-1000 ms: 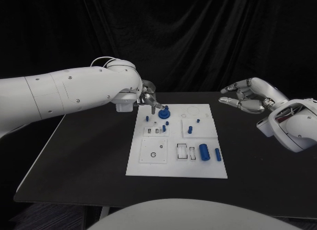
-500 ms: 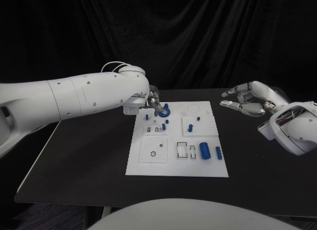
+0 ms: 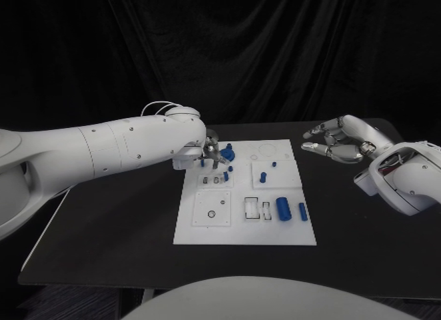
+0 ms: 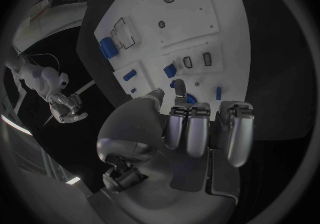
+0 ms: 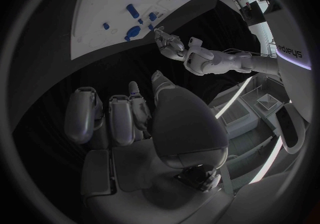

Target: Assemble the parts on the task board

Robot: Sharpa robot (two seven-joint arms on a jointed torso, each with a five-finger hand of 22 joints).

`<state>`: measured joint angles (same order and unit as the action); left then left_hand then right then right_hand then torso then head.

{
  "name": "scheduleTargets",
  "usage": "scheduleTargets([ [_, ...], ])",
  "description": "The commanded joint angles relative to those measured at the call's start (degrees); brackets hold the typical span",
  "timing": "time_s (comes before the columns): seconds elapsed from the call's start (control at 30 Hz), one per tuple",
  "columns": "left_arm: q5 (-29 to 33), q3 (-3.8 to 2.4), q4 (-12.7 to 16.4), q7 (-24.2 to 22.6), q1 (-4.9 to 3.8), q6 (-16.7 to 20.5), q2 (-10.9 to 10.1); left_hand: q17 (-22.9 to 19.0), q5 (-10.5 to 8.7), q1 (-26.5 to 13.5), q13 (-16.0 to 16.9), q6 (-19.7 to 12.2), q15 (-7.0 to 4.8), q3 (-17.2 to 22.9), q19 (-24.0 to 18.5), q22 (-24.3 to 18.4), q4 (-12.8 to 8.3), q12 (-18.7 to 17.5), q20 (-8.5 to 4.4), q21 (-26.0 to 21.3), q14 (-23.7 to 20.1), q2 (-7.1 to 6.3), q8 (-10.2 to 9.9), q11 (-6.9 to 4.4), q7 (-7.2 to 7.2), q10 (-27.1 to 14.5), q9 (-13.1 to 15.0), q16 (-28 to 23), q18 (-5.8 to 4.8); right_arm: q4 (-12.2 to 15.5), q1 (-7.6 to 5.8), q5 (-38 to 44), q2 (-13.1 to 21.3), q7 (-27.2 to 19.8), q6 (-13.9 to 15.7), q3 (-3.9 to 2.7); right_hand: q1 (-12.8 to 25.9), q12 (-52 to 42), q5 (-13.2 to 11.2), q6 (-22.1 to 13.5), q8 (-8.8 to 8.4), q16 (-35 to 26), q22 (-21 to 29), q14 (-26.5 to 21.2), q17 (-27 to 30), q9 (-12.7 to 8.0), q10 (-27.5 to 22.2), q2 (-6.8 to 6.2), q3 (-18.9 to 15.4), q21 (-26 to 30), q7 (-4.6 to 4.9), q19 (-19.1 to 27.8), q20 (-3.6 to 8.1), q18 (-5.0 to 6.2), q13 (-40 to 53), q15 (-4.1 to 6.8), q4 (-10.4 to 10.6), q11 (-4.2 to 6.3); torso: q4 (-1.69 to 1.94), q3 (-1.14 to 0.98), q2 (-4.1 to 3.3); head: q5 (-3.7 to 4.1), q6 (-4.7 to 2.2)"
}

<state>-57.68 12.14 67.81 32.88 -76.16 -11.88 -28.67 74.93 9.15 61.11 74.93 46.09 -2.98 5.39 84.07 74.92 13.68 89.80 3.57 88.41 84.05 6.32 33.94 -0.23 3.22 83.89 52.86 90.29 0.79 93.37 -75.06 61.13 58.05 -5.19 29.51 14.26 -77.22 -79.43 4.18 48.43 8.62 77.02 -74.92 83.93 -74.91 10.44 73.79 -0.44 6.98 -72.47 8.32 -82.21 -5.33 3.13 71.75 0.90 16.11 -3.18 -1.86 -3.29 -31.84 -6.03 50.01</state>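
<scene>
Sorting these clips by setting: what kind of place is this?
Probably a robotics lab test bench: a black table against black curtains, a white task board with small blue parts, and the left robot hand working over it.

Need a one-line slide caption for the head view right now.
Left hand works at a blue part on the white task board; right hand hovers beside the board.

The task board (image 3: pixel 242 230) lies mid-table (image 3: pixel 115 227), parts (image 3: pixel 284 209) on it.

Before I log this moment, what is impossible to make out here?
- Whether the left hand grips the round blue part: head view, fingers cover the contact; left wrist view, fingers hide most of it.
- Which recesses on the task board are filled: too small.
</scene>
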Motion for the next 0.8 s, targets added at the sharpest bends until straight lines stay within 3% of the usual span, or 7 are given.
scheduleTargets([
  [0.03,-0.2,-0.08,-0.7,-3.1,0.40,3.0,0.4,15.1,0.31,-0.3,15.1,0.6,-0.53,-0.1,1.9,10.0,0.3,0.2,-0.50,-0.4,5.9,0.23,0.1,-0.49,-0.03,6.1,0.3,-0.3,0.55,-0.1,0.17,0.0,-0.1,0.3,-0.5,-0.05,-0.6,-0.1,0.2,0.3,0.22,-0.1,-9.7,0.7,-3.6,0.0,-0.1,0.12,0.2,0.1,-0.08,0.0,-0.29,0.90,-0.1,-0.44,-0.2,-0.42,-0.16,0.04,0.17,-0.08,-0.01],
  [0.33,-0.2,-0.08,-1.8,-4.8,1.13,3.7,0.9,15.1,-0.58,-1.7,15.1,0.2,-0.44,-1.1,1.2,9.2,2.2,0.2,-0.54,-0.9,5.9,0.32,-3.5,-0.28,0.32,6.1,0.8,-0.3,0.76,-0.5,0.26,0.0,-0.5,-0.5,-0.3,-0.05,-0.9,-0.1,0.8,0.7,0.30,0.1,-9.8,0.9,-3.8,-0.1,0.0,0.32,0.3,-0.1,-0.11,-0.2,-0.31,0.84,-0.1,-0.42,-0.1,-0.38,-0.18,0.04,0.00,0.08,-0.01],
  [0.57,-0.2,-0.08,-2.3,-4.6,1.95,3.3,1.1,15.1,0.40,-0.6,15.1,1.1,-0.32,-0.7,1.0,8.9,1.4,0.2,-0.41,-1.1,5.9,0.34,-5.9,-0.16,0.44,6.1,0.5,-0.3,0.84,-1.1,0.56,0.0,-0.9,-0.9,-0.2,-0.05,-1.0,0.0,1.0,0.8,0.31,0.2,-9.8,0.9,-3.8,-0.1,-0.2,0.35,0.3,-0.2,-0.13,-0.3,-0.30,0.83,-0.4,-0.40,-0.1,-0.37,-0.29,-0.25,0.05,0.04,-0.01],
  [0.8,-0.2,-0.08,-3.3,-4.4,3.24,3.6,1.2,15.1,1.38,0.5,15.1,2.5,-0.36,-0.1,1.3,9.3,0.3,0.2,-0.41,-1.0,5.9,0.22,-7.5,-0.24,0.33,6.1,0.4,-0.3,0.75,-1.3,0.94,-0.3,-1.0,-1.9,0.1,-0.05,-0.5,0.1,0.9,1.1,0.34,0.2,-9.8,1.0,-3.8,-0.2,-0.2,0.51,0.1,-0.2,-0.16,-0.3,-0.29,0.83,-0.5,-0.39,0.3,-0.36,-0.36,-0.27,0.25,0.02,-0.01],
])
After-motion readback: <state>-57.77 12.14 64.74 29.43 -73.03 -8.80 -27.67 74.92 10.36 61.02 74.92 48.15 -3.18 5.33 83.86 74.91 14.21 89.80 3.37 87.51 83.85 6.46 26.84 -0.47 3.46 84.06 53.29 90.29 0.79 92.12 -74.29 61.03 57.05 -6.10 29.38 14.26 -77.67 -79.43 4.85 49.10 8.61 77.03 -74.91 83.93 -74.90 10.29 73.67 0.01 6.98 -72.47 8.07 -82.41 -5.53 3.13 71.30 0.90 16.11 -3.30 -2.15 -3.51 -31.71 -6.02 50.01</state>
